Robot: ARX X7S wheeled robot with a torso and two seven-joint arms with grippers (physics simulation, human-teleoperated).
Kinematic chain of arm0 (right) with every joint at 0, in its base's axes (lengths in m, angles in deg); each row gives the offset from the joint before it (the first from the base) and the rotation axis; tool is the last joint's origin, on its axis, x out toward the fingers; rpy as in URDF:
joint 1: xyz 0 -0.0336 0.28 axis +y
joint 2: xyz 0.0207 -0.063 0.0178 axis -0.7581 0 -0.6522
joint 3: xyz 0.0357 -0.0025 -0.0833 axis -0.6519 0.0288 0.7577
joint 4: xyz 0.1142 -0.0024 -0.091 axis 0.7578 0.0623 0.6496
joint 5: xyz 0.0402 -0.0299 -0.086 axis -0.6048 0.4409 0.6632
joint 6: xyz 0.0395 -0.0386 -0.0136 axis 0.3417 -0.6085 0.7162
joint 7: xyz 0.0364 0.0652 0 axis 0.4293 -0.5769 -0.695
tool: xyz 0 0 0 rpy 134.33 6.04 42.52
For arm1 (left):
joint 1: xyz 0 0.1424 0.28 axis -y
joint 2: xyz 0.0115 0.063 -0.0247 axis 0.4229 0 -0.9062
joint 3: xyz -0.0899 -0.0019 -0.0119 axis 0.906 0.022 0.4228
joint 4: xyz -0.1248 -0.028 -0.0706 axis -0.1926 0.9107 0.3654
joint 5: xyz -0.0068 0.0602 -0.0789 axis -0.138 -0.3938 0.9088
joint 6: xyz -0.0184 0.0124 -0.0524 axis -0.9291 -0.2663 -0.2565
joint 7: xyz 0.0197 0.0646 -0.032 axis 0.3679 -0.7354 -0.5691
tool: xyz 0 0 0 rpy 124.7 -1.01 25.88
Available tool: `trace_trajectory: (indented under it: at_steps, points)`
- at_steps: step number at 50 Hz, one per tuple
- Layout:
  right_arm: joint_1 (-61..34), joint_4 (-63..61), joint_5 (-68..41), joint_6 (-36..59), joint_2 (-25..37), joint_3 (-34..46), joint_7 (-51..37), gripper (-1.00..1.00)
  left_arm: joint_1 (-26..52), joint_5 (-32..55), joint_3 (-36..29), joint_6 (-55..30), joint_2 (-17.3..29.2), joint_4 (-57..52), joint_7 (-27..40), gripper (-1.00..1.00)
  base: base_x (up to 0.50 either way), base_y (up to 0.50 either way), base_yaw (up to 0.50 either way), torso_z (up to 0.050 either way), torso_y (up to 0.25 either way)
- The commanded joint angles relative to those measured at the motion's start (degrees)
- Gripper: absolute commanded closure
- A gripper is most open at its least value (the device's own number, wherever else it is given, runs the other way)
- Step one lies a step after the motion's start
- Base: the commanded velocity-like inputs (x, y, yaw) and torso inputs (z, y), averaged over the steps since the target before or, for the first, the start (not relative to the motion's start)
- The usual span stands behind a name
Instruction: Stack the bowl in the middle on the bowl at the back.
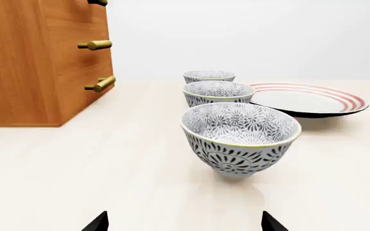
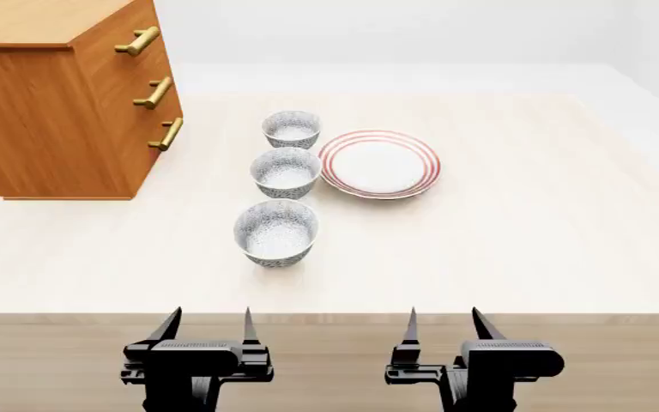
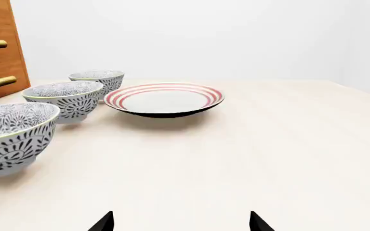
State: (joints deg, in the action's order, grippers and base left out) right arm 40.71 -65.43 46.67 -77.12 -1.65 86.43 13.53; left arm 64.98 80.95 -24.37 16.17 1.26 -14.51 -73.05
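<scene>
Three bowls: one row on the pale table, running from the near edge toward the back, none touching.
Middle bowl: the bowl in the middle sits upright, mouth up, between its two twins; round, so no long axis to note; also seen from the wrists.
Back bowl: the bowl at the back stands upright, mouth up, just beyond the middle one, farthest from the robot.
Front bowl: the nearest bowl stands upright, directly ahead of the left wrist camera.
Plate: red-ringed plate lies flat just right of the middle and back bowls, close to the middle one's rim; contact cannot be told.
Drawer chest: wooden chest at back left, brass handles facing the bowls.
Left gripper: left gripper low at the near table edge, fingers spread, holding nothing.
Right gripper: right gripper beside it, fingers spread, empty, well short of the bowls.
</scene>
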Motion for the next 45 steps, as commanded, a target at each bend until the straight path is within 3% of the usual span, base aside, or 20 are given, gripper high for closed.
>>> trace_trajectory:
  at_steps: [1, 12, 28, 45]
  points:
    - [-0.05, -0.04, -0.48, 0.27, 0.85, 1.10, -1.62, -1.00, 0.18, 1.23, -0.72, -0.50, 0.84, 0.05, 1.29, -1.00, 0.00, 0.00, 0.00, 0.000, 0.000]
    - [-0.23, -0.91, -1.46, 2.58, 2.72, 2.73, -5.17, -1.00, -0.39, 6.05, -2.43, -5.68, 2.80, -3.30, 1.87, -1.00, 0.00, 0.02, 0.00, 0.000, 0.000]
    - [-1.79, -0.12, -2.24, 4.05, 4.43, 3.93, -7.31, -1.00, 0.81, 10.65, -3.79, -4.42, 4.34, -3.09, 0.25, -1.00, 0.02, 0.48, 0.00, 0.006, 0.000]
    - [-12.97, -12.21, -6.34, 27.65, 9.20, 1.57, -7.26, -1.00, 19.22, 14.62, -8.44, -26.51, 7.41, -8.93, -0.58, -1.00, 0.00, 0.00, 0.00, 0.050, 0.000]
